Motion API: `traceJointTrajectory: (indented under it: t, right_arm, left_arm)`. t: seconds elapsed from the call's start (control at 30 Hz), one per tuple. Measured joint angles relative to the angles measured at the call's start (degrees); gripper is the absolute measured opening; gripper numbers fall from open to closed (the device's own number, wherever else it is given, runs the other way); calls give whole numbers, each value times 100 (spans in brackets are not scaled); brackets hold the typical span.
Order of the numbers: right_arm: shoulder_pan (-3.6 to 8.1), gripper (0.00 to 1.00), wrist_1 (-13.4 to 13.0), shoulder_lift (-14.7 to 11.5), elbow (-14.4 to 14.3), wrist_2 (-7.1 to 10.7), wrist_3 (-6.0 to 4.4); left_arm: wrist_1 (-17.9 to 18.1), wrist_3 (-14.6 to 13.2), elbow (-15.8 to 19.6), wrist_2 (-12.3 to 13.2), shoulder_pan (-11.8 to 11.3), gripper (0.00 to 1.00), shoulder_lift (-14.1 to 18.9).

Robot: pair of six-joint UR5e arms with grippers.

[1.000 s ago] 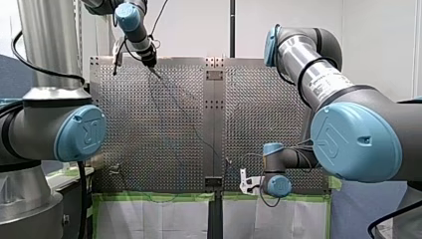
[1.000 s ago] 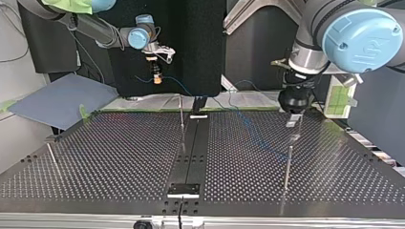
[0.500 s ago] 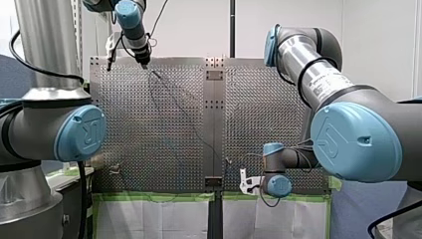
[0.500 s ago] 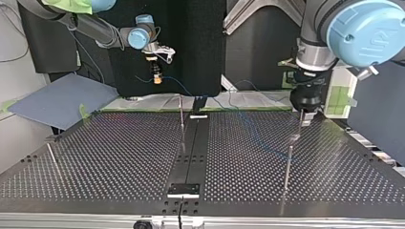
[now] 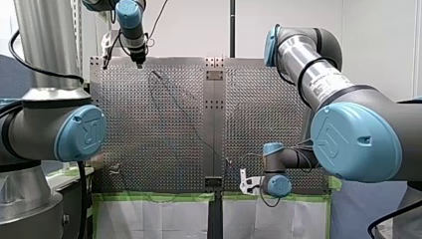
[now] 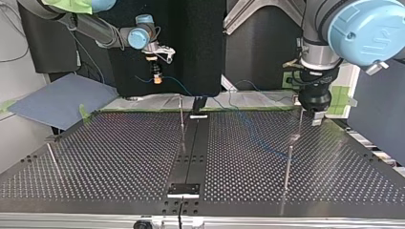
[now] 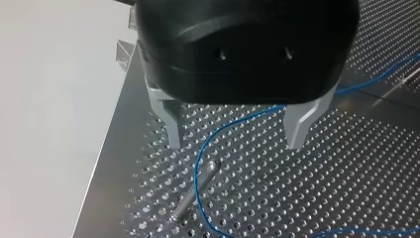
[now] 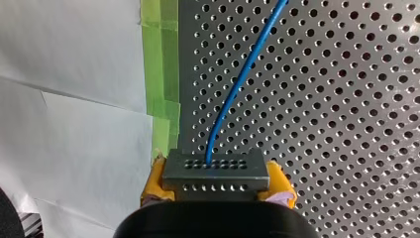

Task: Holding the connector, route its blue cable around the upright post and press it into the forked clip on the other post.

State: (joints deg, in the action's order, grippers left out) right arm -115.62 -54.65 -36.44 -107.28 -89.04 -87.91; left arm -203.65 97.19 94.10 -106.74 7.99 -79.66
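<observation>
Connector (image 8: 214, 171) sits clamped between my right gripper's (image 8: 218, 182) yellow pads (image 8: 154, 181), blue cable (image 8: 242, 74) trailing away; my left gripper (image 7: 233, 134) hangs spread wide above a post (image 7: 195, 191).

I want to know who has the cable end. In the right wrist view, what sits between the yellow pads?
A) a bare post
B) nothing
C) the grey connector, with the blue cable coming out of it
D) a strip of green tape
C: the right gripper has its yellow pads shut on the connector, and the cable leads out of it over the table.
</observation>
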Motion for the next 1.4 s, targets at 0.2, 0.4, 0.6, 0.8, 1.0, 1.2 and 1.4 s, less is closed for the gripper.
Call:
traceJointTrajectory:
  t: [0.2, 0.4, 0.6, 0.8, 1.0, 1.2, 1.4]
  right_arm:
    - [0, 0, 0, 0, 0, 0, 6]
    - [0, 0, -2, 0, 0, 0, 9]
    - [0, 0, -2, 0, 0, 0, 9]
    - [0, 0, -1, 0, -1, 0, 9]
    - [0, 0, -12, 0, -1, 0, 9]
    - [0, 0, -2, 1, 0, 0, 18]
    - [0, 0, 17, 2, 0, 0, 32]
  left_arm:
    - [0, 5, 5, 0, 2, 100, 0]
    - [0, 17, 9, 0, 1, 100, 0]
    - [104, 19, 10, 51, 1, 100, -3]
    - [396, -9, 10, 206, 24, 100, -31]
    - [671, -120, 12, 384, 210, 100, -222]
    - [963, -244, 11, 187, 492, 100, -505]
    - [1284, -368, 11, -129, 815, 100, -828]
